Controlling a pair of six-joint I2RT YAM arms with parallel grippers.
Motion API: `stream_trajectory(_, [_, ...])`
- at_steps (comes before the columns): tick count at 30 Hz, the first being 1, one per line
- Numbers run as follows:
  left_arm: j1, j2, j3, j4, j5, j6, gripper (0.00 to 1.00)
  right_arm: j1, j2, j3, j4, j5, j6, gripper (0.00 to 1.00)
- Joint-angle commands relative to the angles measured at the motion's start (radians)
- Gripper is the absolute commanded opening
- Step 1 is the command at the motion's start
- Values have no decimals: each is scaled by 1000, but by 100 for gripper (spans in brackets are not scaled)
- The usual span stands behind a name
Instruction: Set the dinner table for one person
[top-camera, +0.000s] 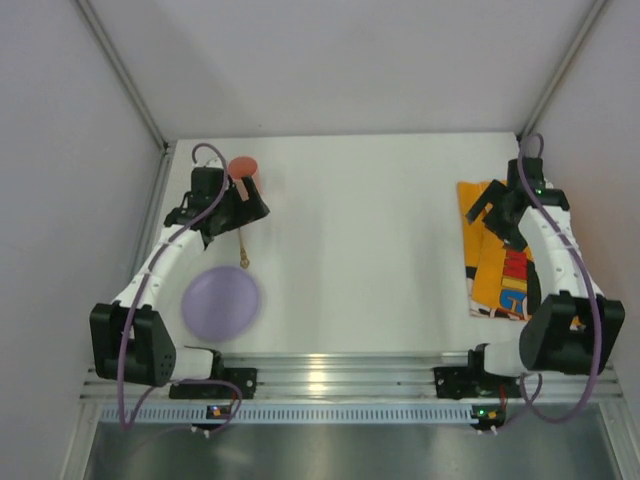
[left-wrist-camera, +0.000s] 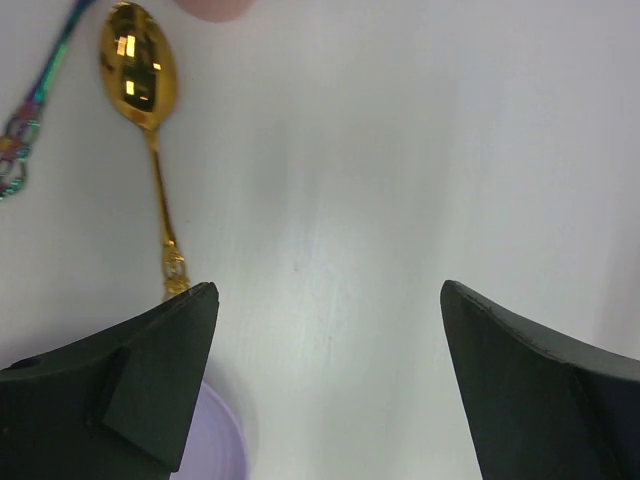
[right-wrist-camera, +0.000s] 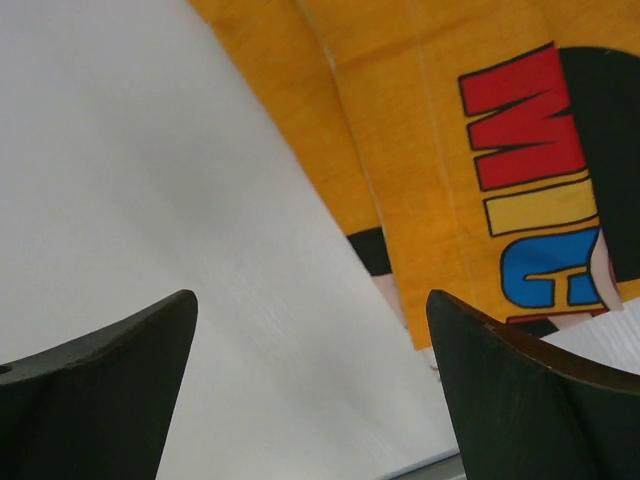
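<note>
**Two robot arms poised over a white dinner table, both grippers wide open and empty**

From the overhead camera we see the dinner table (top-camera: 380, 230), a broad white top that fills most of the view. The left arm (top-camera: 160, 265) rises from its base at the near edge and slants away toward the far left. Its wrist is turned inward, so the left gripper (top-camera: 235, 205) hangs above a gold spoon (top-camera: 243, 250). A pink cup (top-camera: 243, 167) stands just beyond the gripper, and a purple plate (top-camera: 221, 302) lies nearer the base. The right arm (top-camera: 560, 250) folds up along the right edge and bends inward at the wrist. That puts the right gripper (top-camera: 485, 215) over the far left corner of an orange placemat (top-camera: 500, 270).

From the left wrist camera we look down between the left gripper's (left-wrist-camera: 330, 300) two dark fingers (left-wrist-camera: 140, 390). They are spread far apart with only bare table between them. The spoon lies ahead and to the left, beside a rainbow-tinted handle (left-wrist-camera: 30, 110).

From the right wrist camera we see the right gripper (right-wrist-camera: 312, 300) equally wide and grasping nothing. Below it, the placemat's edge crosses the white table
</note>
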Motion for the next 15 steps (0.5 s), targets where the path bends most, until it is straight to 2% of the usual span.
stream_trajectory(1, [-37, -72, -30, -17, 96, -38, 97, -71, 117, 87, 26, 77, -25, 97])
stream_trajectory(3, [-42, -78, -31, -48, 112, -46, 94, -86, 213, 124, 37, 78, -45, 90])
stream_trajectory(8, [-63, -126, -85, -44, 165, -14, 94, -88, 402, 236, 49, 118, -83, 78])
stream_trajectory(15, [-63, -132, -102, -60, 211, 3, 93, -90, 559, 384, 37, 235, -98, 74])
